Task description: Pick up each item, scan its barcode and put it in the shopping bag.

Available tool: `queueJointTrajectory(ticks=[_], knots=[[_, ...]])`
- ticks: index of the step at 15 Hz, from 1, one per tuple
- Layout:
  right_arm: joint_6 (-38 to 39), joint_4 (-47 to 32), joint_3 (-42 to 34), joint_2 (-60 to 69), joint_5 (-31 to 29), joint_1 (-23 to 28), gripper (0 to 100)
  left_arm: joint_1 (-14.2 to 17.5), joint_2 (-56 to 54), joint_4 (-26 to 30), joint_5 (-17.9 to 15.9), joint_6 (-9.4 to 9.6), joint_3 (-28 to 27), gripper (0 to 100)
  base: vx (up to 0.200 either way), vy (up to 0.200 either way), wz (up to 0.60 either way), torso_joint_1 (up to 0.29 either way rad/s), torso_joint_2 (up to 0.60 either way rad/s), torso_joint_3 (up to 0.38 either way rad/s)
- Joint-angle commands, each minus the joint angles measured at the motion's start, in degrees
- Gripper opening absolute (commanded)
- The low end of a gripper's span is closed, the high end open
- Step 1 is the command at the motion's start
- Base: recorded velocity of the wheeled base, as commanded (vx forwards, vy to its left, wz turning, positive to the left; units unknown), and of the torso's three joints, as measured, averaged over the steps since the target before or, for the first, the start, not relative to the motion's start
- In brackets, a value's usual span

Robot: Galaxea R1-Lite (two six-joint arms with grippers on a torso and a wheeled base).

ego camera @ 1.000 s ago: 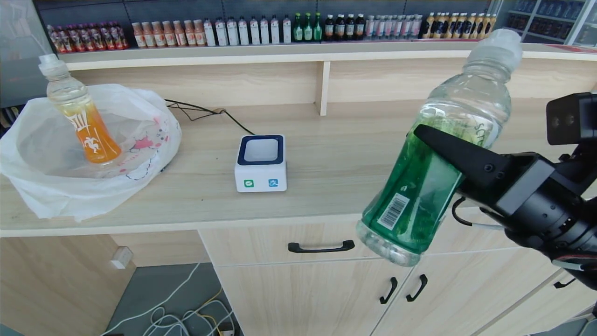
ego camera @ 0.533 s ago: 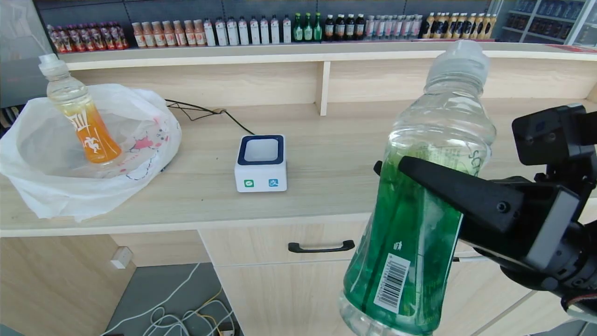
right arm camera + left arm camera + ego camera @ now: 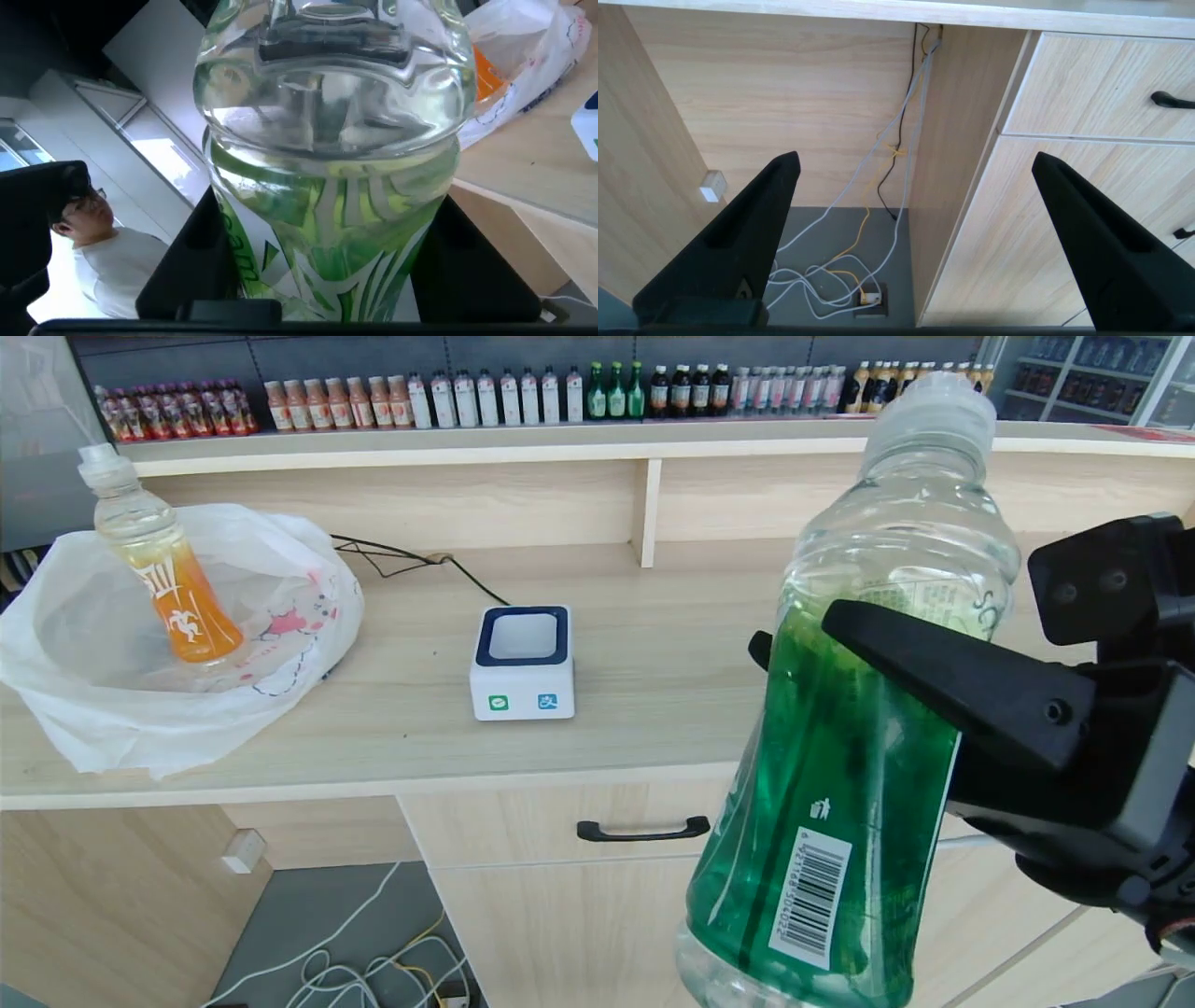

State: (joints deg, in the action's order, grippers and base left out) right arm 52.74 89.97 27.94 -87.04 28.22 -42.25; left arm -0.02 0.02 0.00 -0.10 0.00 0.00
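Right pincer [image 3: 798,630] grips the green bottle [image 3: 840,775] aloft at frame right; its barcode [image 3: 810,896], lower right, faces the camera and should be turned squarely onto the scanner [image 3: 523,663] at centre desk [image 3: 672,653].

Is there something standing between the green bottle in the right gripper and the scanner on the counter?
Nothing visible does. The green bottle, shut in the jaws of the right gripper, is held up to the right of the scanner, and only open counter top shows between the two.
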Motion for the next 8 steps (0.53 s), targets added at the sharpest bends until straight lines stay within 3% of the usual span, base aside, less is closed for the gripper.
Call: queueJointTrajectory(ticks=[1, 8], knots=[[0.0, 0.0, 0.2, 0.2, 0.1, -0.6, 0, 0.0, 0.0, 0.0, 0.0, 0.0, 0.0, 100, 0.0, 0.0, 0.0, 0.0, 0.0, 0.0], [0.0, 0.0, 1.6, 0.2, 0.1, -0.9, 0, -0.1, 0.0, 0.0, 0.0, 0.0, 0.0, 100, 0.0, 0.0, 0.0, 0.0, 0.0, 0.0]])
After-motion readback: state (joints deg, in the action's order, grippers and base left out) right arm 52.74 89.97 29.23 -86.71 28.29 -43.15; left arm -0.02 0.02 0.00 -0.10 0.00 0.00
